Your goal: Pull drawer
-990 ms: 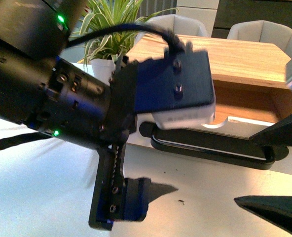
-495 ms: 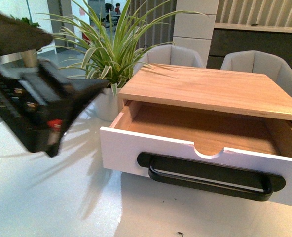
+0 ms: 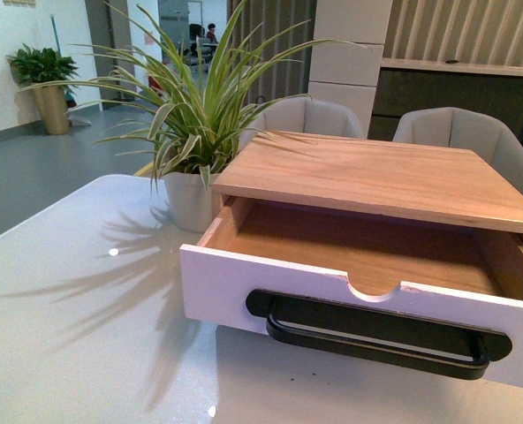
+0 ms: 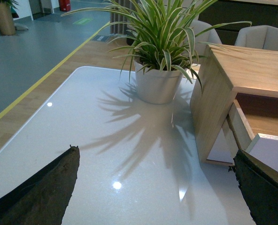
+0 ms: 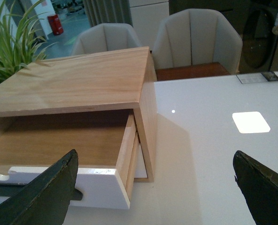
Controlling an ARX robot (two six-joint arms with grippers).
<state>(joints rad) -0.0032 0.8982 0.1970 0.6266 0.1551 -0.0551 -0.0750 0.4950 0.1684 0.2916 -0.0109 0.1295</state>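
Note:
The drawer (image 3: 244, 287) stands pulled out of its light wood cabinet (image 3: 376, 172), showing its wood inside, a white front panel with a semicircular notch and a long black bar handle (image 3: 376, 340). Neither arm shows in the front view. In the left wrist view my left gripper (image 4: 158, 187) is open over the white table, beside the cabinet's left side (image 4: 212, 112), holding nothing. From the right wrist I see my right gripper (image 5: 155, 187) open and empty above the table, off the drawer's right corner (image 5: 106, 185).
A spider plant in a white pot (image 3: 191, 199) stands just left of the cabinet. Grey chairs (image 3: 460, 132) sit behind the white table (image 3: 76, 336). A paper card (image 5: 258, 77) lies at the table's far right edge.
Both arms, which filled the front view a second ago, have withdrawn out of that view. The drawer stays pulled out.

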